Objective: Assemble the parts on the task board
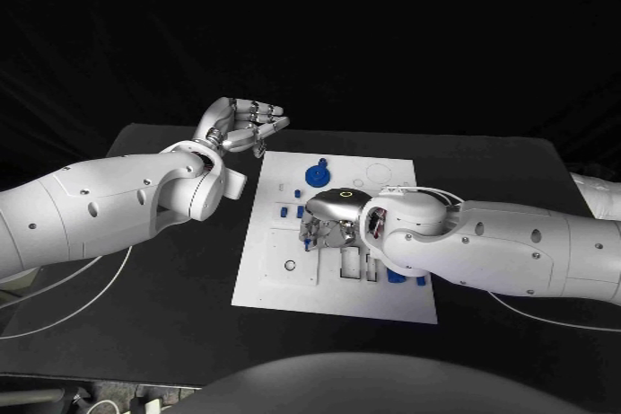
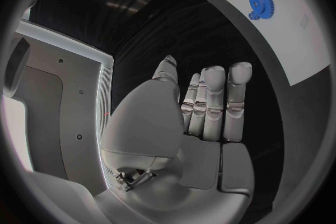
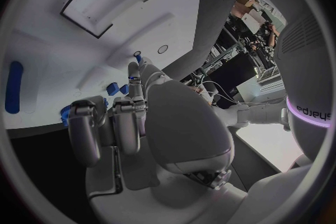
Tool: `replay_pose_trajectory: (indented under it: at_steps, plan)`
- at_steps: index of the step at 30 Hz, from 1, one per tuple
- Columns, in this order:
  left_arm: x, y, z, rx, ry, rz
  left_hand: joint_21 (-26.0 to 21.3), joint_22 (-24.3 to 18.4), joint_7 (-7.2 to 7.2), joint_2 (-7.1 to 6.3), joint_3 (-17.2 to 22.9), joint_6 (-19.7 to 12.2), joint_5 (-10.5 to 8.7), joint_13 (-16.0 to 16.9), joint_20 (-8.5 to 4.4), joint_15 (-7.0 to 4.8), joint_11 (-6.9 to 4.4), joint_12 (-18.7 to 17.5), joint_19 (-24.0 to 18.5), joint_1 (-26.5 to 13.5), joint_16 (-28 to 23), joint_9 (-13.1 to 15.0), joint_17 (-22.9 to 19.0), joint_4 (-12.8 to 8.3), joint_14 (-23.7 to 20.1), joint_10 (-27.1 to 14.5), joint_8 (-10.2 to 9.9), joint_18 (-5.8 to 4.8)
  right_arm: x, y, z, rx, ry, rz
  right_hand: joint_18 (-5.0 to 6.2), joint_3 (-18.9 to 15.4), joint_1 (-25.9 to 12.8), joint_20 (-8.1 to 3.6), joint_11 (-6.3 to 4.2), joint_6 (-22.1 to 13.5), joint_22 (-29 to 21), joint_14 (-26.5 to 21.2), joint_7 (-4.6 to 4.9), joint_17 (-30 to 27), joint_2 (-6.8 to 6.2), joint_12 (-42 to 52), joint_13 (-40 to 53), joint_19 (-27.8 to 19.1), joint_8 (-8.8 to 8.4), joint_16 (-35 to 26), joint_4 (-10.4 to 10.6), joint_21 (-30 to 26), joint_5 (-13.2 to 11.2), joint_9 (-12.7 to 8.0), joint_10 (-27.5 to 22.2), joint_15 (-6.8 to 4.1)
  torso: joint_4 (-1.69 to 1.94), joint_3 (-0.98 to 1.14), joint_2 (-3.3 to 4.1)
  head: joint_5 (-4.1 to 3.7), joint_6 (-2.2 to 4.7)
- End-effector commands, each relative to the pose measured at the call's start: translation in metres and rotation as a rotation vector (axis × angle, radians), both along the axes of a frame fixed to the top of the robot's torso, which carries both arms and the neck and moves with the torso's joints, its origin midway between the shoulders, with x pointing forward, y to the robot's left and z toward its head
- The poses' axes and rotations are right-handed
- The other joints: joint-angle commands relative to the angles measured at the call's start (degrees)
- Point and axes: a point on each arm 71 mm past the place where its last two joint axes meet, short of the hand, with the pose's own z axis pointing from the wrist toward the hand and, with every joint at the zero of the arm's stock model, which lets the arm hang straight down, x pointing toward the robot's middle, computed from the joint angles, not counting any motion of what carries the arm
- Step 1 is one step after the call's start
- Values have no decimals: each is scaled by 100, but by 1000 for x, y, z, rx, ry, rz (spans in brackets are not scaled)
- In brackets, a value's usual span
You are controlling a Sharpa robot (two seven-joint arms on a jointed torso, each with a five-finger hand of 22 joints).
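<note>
A white task board (image 1: 266, 284) lies in the middle of a black table (image 1: 155, 333), with a large blue gear (image 1: 317, 174) near its far edge and small blue parts (image 1: 406, 277) scattered nearer. The right hand (image 1: 330, 221) rests palm-down over the board's centre, fingers curled; whether it holds a part cannot be told. The left hand (image 1: 240, 127) hovers off the board's far left corner, fingers loosely curled, holding nothing

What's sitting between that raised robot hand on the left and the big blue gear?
Nothing: the head view shows only bare black table and white board between the left robot hand and the gear.
</note>
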Motion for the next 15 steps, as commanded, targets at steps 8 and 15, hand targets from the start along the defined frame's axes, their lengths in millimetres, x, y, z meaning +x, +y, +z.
replay_pose_trajectory:
  at_steps: [8, 15]
  plan:
    - [-1, -2, 1, -9, -2, -16, -22, -8, -1, 43, -16, 10, 35, 3, -13, -21, -3, -26, -17, -9, -29, 0, -2, -8, 7, 5, -29, 40, -1, 0, -3, -36, 2, 24, -82, 41, -19, 45, 40, 14, 1507, 597, 15, 1509, -28, -21, -5, 600, 3, 23, -5, 26, 15, 0, -18, 35, -2, 0, 0, -6, 0]
    - [-1, -2, 1, -10, -2, -16, -22, -8, -1, 43, -16, 10, 35, 3, -13, -21, -3, -26, -17, -9, -29, 0, -2, -8, 7, 5, -29, 40, -1, 1, -3, -33, 13, 23, -82, 42, -24, 47, 42, 11, 1507, 597, 17, 1509, -29, -21, -4, 600, 0, 23, -3, 26, 13, -1, -21, 37, -1, 0, -2, -9, 0]
